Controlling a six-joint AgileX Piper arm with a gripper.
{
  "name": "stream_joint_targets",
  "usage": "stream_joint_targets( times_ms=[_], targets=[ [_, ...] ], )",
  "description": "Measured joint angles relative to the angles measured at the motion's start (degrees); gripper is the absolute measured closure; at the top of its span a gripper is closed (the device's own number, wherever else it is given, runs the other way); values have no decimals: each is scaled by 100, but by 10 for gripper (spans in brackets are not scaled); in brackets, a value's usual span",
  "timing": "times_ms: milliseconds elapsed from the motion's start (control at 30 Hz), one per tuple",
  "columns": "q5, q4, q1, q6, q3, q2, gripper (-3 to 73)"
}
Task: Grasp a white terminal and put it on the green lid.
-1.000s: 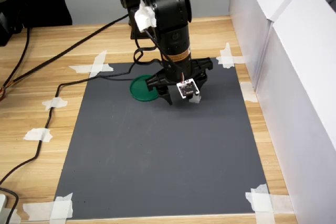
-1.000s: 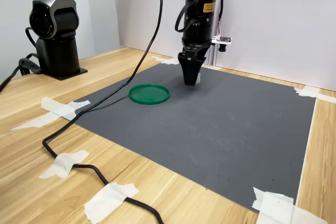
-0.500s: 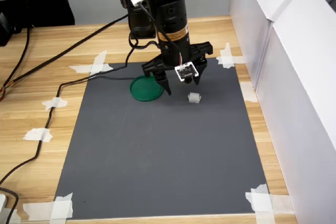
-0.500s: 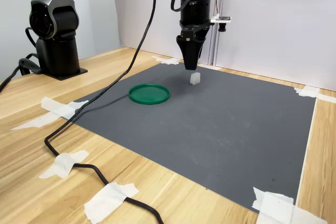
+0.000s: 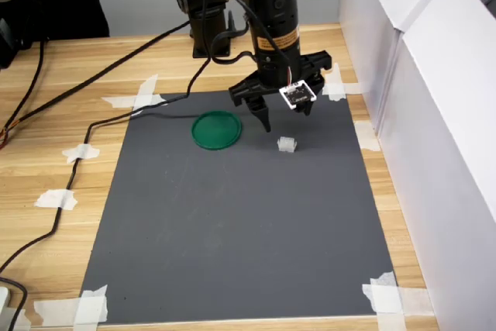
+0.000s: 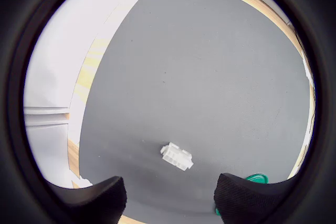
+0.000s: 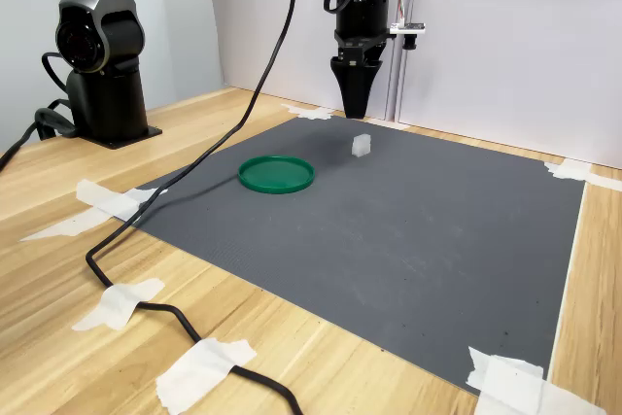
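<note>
Terminal (image 5: 286, 144) on mat (image 5: 232, 246), at 3 o'clock of lid (image 5: 216, 129), apart. Fingers (image 5: 288, 118) spread, empty, above it. Grasp, transfer remain.

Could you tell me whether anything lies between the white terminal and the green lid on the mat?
Nothing visible does. In both exterior views the white terminal sits on bare grey mat, apart from the green lid, with only mat between them. The end effector hangs above the terminal, not touching it.
</note>
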Motion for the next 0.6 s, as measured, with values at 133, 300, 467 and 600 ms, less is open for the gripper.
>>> stream_joint_targets(
  times_ms=[133,300,467,600],
  targets=[
    [-65,-6,-7,81,0,35,-14],
    [-225,-116,-7,122,0,399,-13],
    [-425,-157,-7,161,0,702,-12],
    [-461,-110,-7,161,-2,803,-8]
  ],
)
